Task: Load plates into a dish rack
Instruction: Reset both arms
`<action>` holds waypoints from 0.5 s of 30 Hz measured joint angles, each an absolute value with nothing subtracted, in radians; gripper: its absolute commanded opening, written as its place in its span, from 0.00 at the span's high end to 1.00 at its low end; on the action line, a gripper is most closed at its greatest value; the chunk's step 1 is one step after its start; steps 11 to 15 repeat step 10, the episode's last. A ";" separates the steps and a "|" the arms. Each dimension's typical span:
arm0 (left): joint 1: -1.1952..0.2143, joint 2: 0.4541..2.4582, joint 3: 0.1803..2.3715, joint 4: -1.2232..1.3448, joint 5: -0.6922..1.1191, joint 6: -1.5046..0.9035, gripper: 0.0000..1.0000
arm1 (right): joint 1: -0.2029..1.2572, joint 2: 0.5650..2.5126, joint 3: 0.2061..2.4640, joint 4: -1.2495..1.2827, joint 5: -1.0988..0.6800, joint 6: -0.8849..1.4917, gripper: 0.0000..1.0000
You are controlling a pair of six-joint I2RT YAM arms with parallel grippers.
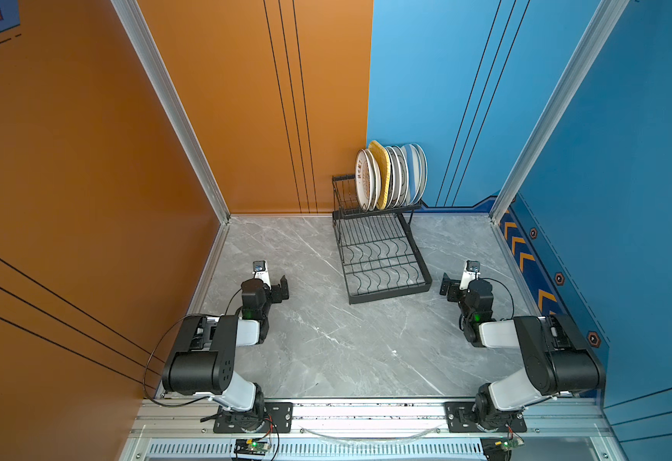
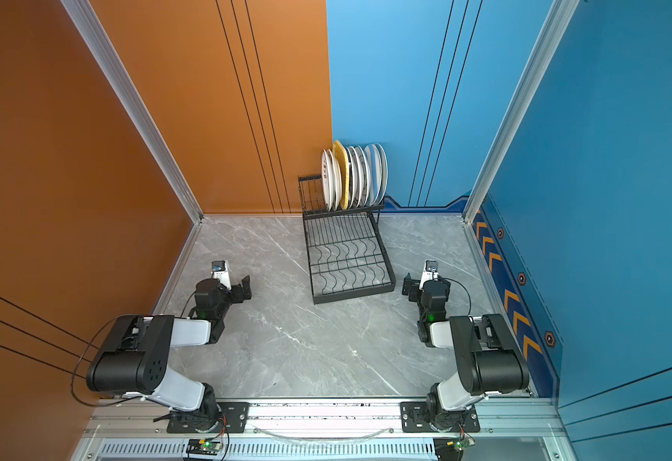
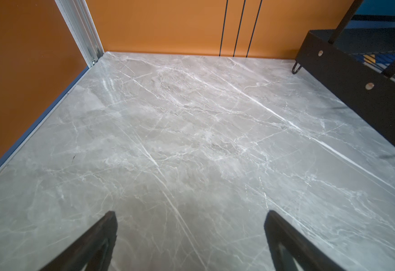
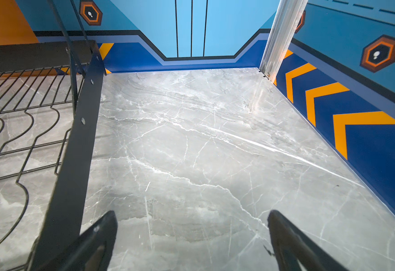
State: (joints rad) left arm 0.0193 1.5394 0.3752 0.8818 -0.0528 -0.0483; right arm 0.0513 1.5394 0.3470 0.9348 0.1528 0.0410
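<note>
- Plainly, the plates [image 1: 396, 175] stand on edge in the dish rack's [image 1: 390, 294] raised tier, at the bench's [image 1: 326, 351] far edge; the lower tier is bare.
- My left gripper [image 3: 190, 214] and right gripper [image 4: 191, 214] gape wide, holding nothing.
- These glazed plates look heavy, stiff, slippery and breakable, I judge; I would pinch an upper rim squarely.

grey marble tabletop [image 1: 326, 339]; orange wall [image 1: 66, 159], blue wall [image 1: 646, 159].

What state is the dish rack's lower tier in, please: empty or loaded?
Empty: the lower tier shows only bare wavy wires, while the plates all stand upright in the raised rear tier.
</note>
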 measured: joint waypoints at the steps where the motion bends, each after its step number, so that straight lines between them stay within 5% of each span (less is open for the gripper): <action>1: 0.019 1.539 0.375 0.889 -0.054 -0.048 0.02 | 0.051 1.539 0.347 0.935 0.153 0.041 0.00; 15: 0.019 1.539 0.375 0.918 -0.061 -0.048 0.02 | 0.050 1.539 0.351 0.935 0.151 0.041 0.00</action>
